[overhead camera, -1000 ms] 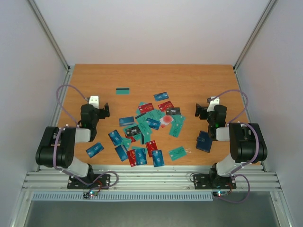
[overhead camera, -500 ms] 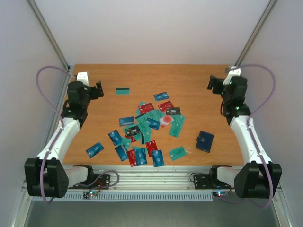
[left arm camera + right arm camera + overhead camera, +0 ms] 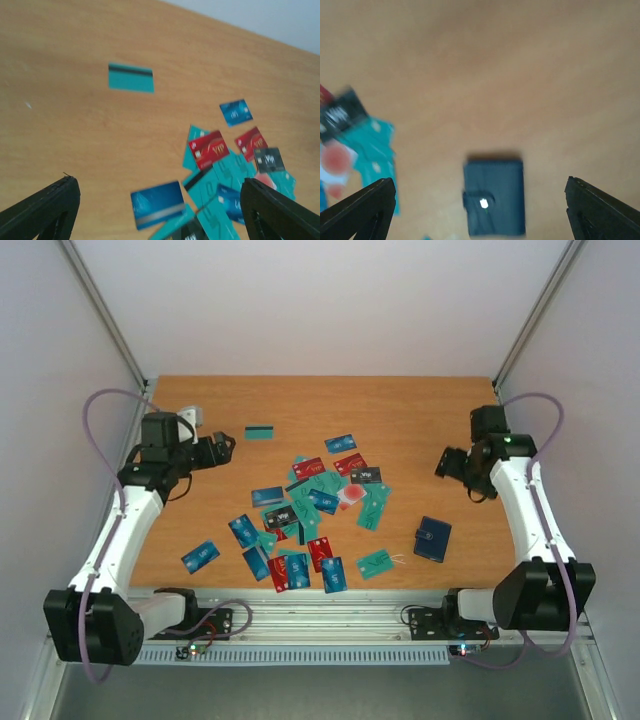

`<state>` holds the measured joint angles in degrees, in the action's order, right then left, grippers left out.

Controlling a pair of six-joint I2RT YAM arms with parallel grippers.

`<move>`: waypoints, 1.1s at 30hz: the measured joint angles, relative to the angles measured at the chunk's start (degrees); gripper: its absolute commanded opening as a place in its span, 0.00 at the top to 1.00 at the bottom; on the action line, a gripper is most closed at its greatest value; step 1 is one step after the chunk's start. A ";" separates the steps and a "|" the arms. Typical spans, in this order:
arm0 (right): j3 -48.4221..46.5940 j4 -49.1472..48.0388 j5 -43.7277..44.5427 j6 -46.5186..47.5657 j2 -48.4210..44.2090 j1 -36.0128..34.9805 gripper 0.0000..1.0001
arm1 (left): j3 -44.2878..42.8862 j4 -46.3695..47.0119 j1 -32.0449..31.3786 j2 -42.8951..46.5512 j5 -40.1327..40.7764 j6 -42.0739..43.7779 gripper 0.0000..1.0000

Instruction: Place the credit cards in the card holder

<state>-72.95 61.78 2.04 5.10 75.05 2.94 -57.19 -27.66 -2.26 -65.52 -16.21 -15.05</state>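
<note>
Credit cards (image 3: 322,502) lie scattered flat over centre of table (image 3: 420,405), nearest ones by its front edge. Card holder (image 3: 433,538) sits shut at lower right, apart from the pile; in right wrist view it's bottom centre, clasp tab up. L gripper (image 3: 225,448) hangs mid-left, jaws wide, empty. R gripper (image 3: 447,462) is mid-right, beyond holder, jaws wide too, nothing in them. Farthest: lone teal card (image 3: 260,432) w/ dark stripe, upper left of pile.
</note>
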 measured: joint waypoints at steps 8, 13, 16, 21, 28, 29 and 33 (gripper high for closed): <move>10.45 12.48 -2.75 -5.35 0.87 0.07 0.28 | 0.00 -10.01 -3.26 -3.23 -2.43 -2.05 0.17; 11.08 12.02 -5.16 -9.20 3.80 0.66 0.35 | 0.00 -13.38 -6.64 -3.43 -2.40 -2.84 0.22; 14.82 9.55 -6.58 -11.47 5.29 0.98 0.37 | 0.33 -14.36 -8.46 -3.58 -2.40 -3.32 0.24; 20.79 5.51 -8.48 -14.27 5.57 3.19 0.41 | 1.51 -15.80 -9.99 -3.56 -2.43 -3.80 0.27; 26.58 -1.62 -10.38 -16.76 5.42 6.14 0.46 | 1.86 -16.41 -10.99 -4.24 -2.38 -3.89 0.29; 27.67 -2.84 -10.73 -16.94 5.44 6.64 0.46 | 1.86 -16.41 -11.10 -4.59 -2.38 -3.93 0.29; 31.15 -7.39 -12.74 -17.00 5.92 9.84 0.49 | 1.86 -16.26 -11.61 -6.14 -2.23 -4.09 0.30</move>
<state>-41.80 54.39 -10.70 -11.90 80.97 12.78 -55.33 -43.92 -13.87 -71.66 -18.44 -19.14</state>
